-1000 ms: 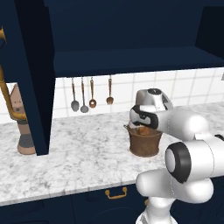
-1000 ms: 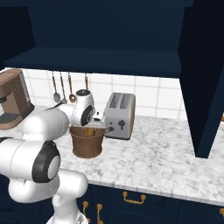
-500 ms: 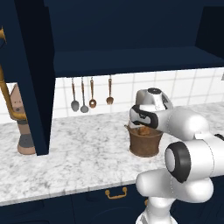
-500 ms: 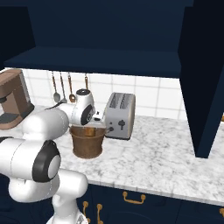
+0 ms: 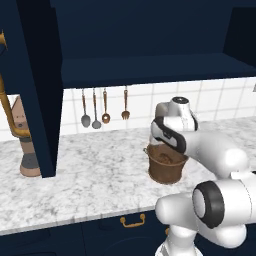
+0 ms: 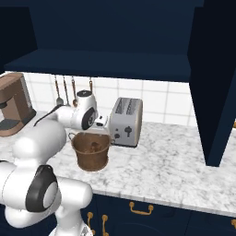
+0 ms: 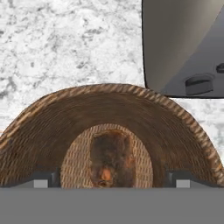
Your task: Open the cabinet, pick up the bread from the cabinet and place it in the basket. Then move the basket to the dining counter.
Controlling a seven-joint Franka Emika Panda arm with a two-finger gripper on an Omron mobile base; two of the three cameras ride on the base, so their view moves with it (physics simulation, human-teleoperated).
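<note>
The bread (image 7: 111, 157) is seen lying on the woven floor of the basket (image 7: 52, 118), free of the claw (image 7: 111, 180), whose two finger tips (image 7: 40, 179) are spread wide at either side of it, nothing being held. From the base cameras the basket (image 5: 166, 165) is found on the marble tabletop (image 5: 95, 180), with the white hand hung directly over its mouth.

Trouble is most to be expected in the next grasp. The basket must be taken by its thick rim or wall, and if only the weave is pinched, it may be tilted when raised and the bread tipped out. The toaster (image 6: 126, 120) stands close at about two o'clock of the basket in the right base view; a careless lift or swing could knock it, or the rim could be caught against it. The two small side handles cannot be made out clearly here, so a grip on them is probably not to be counted upon.

The cabinet (image 6: 110, 41) stands open overhead, its doors swung outward. Utensils (image 5: 105, 107) hang on the white tiled wall, and a coffee machine (image 6: 13, 103) sits at nine o'clock.
</note>
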